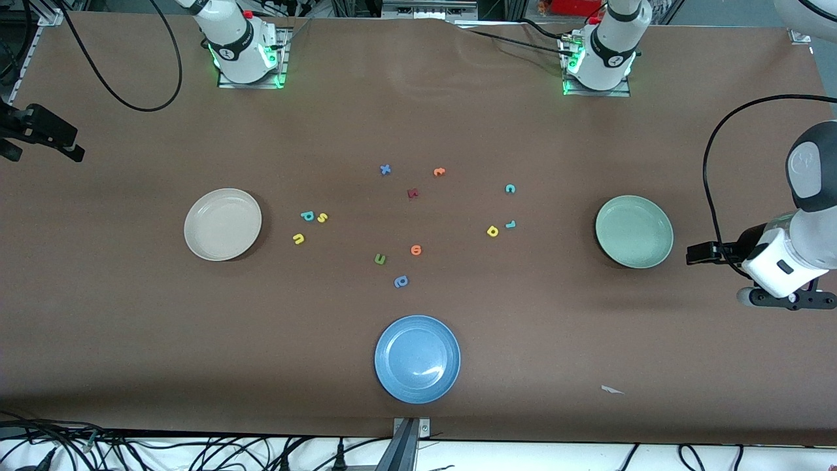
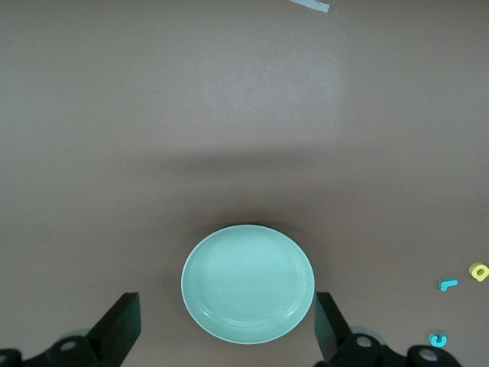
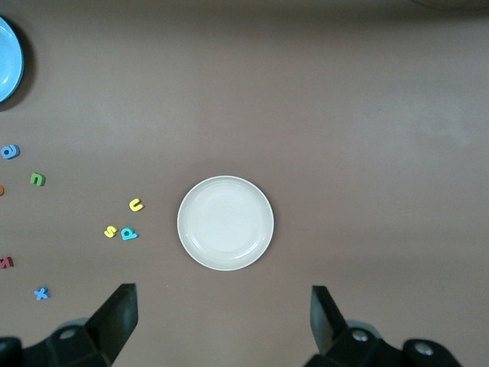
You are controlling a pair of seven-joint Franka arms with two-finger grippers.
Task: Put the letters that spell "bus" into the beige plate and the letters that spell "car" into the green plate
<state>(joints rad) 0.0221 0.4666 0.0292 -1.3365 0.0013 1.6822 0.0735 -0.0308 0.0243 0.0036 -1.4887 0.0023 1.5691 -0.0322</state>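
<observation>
The teal "b", yellow "s" and yellow "u" lie clustered beside the empty beige plate; the teal "c", teal "r" and yellow "a" lie near the empty green plate. Both arms wait high, the right gripper over the beige plate and the left gripper over the green plate, fingers spread wide and holding nothing. Descend vertically on one letter at a time, since "b" and "s" nearly touch; open table surrounds both clusters, well clear of the edges and the blue plate.

No readable print; only loose foam letters.
</observation>
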